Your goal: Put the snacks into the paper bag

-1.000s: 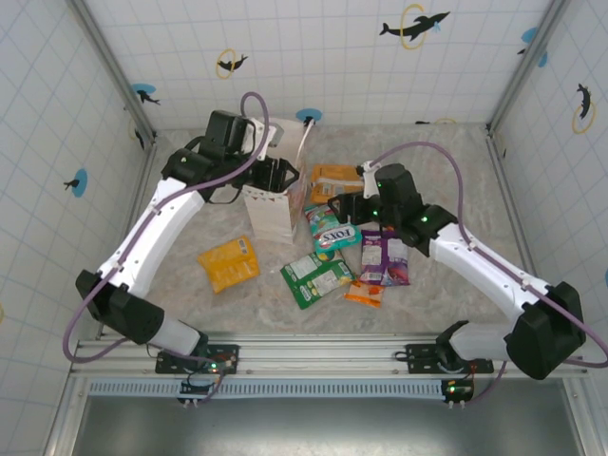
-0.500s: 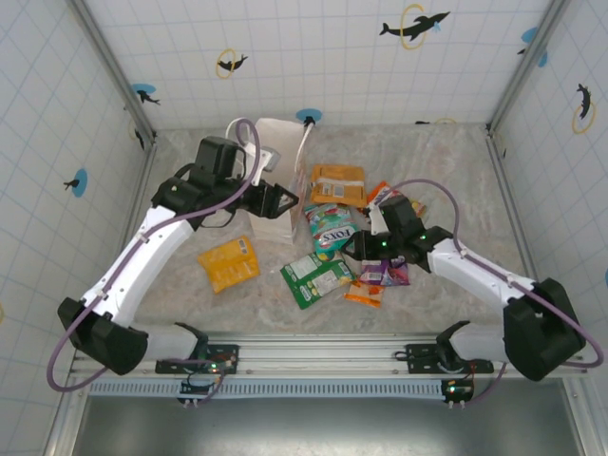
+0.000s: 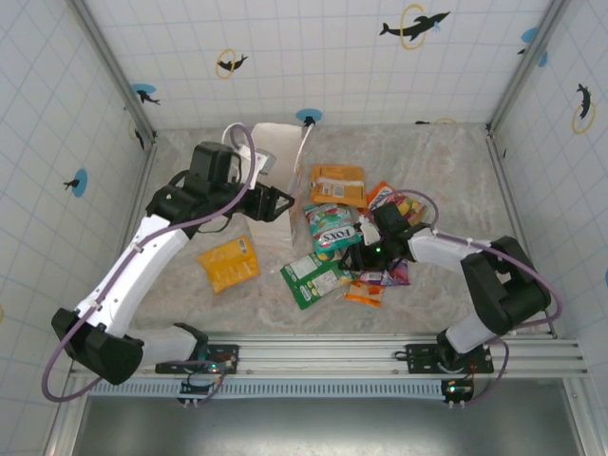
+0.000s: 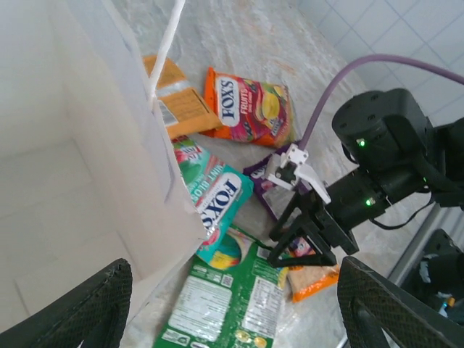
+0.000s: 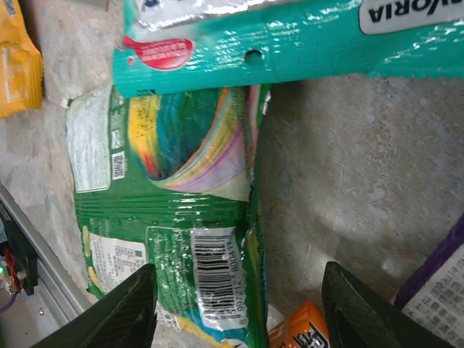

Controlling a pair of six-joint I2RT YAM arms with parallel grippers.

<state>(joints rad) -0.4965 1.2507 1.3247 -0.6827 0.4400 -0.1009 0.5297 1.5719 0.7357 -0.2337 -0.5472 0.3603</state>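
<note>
The paper bag (image 3: pixel 274 163) leans back near the left rear, and its white wall (image 4: pixel 87 152) takes up the left of the left wrist view. My left gripper (image 3: pixel 278 202) is open at the bag's front right edge. My right gripper (image 3: pixel 354 256) hangs low and open, its fingers either side of the green packet's right edge (image 5: pixel 250 239). The teal FOX'S packet (image 3: pixel 332 228) lies just behind it. Around it are the purple (image 3: pixel 388 273), small orange (image 3: pixel 364 293), red-yellow (image 3: pixel 397 201), orange (image 3: pixel 337 183) and yellow-orange (image 3: pixel 228 263) packets.
Tiled walls with metal corner posts (image 3: pixel 114 71) close in the marbled table (image 3: pixel 456 180) on three sides. A metal rail (image 3: pixel 323 350) runs along the near edge. The right arm's purple cable (image 4: pixel 341 87) arcs above the packets.
My right arm has swung in and dropped from beside the orange packet to the green packet's edge, its jaws a little narrower. The bag has stayed about as it was, and my left gripper has shifted slightly.
</note>
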